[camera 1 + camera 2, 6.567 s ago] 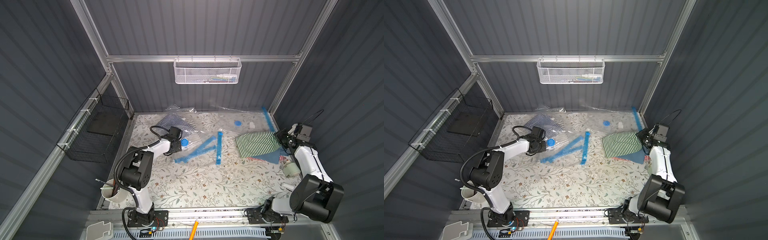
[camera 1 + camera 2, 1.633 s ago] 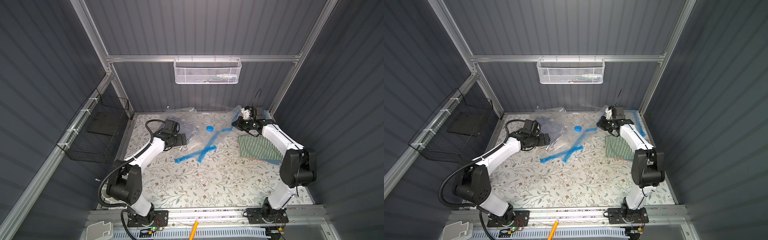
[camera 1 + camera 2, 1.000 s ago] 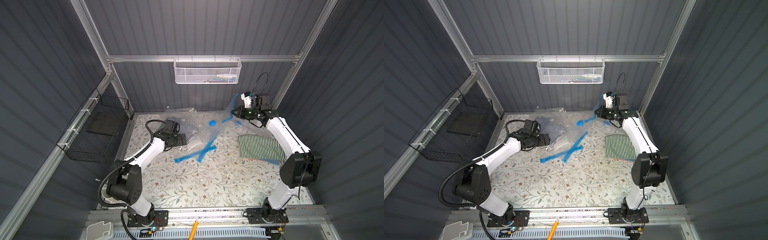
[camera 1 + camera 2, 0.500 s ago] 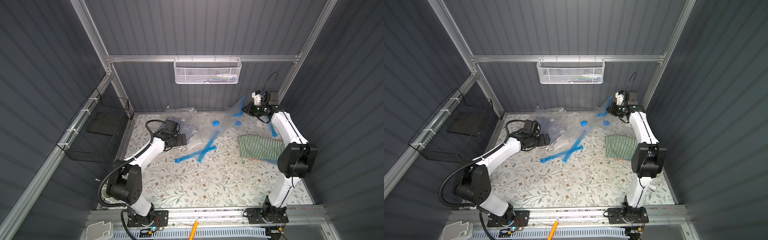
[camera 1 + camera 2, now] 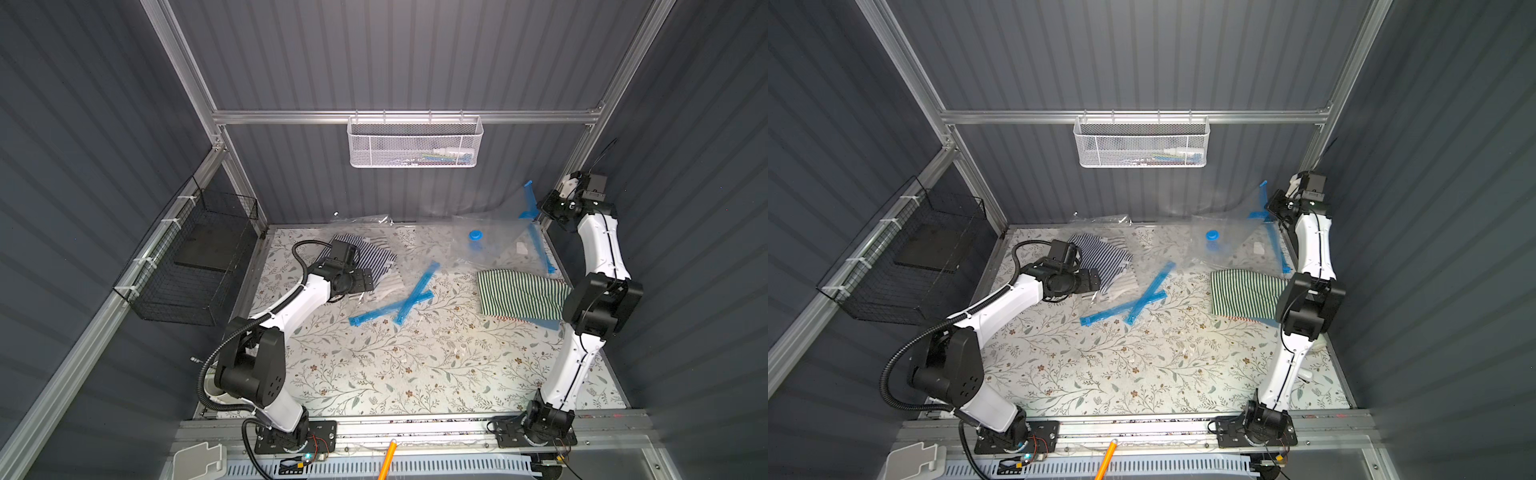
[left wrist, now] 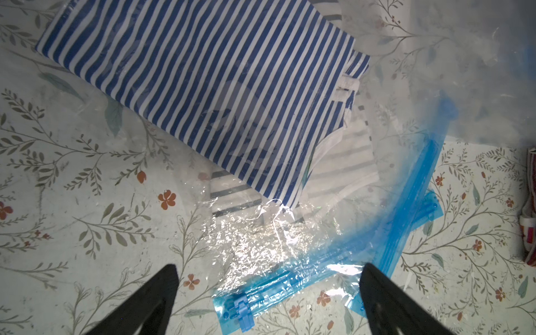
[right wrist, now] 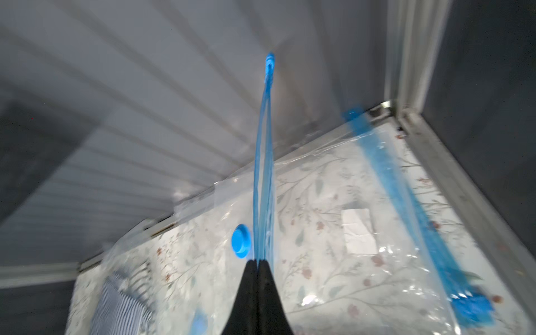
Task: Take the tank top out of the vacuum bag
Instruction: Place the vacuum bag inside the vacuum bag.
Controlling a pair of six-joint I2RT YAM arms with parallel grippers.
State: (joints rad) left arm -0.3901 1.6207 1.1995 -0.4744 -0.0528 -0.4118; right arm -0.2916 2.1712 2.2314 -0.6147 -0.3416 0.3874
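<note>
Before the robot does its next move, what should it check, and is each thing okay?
1. Grip: right gripper shut on the vacuum bag by its blue zip edge: ok.
2. Unpacking: green striped tank top lies outside it on the table: ok.
3. Free hand: left gripper open, empty: ok.
4. second bag emptied: not ok, blue striped garment lies under its plastic.
5. Lifted bag clear of the back wall: cannot tell.

left arm stretched out low, elbow bent | left tool wide open | right arm reaching up high and far back | right tool squeezed tight together
</note>
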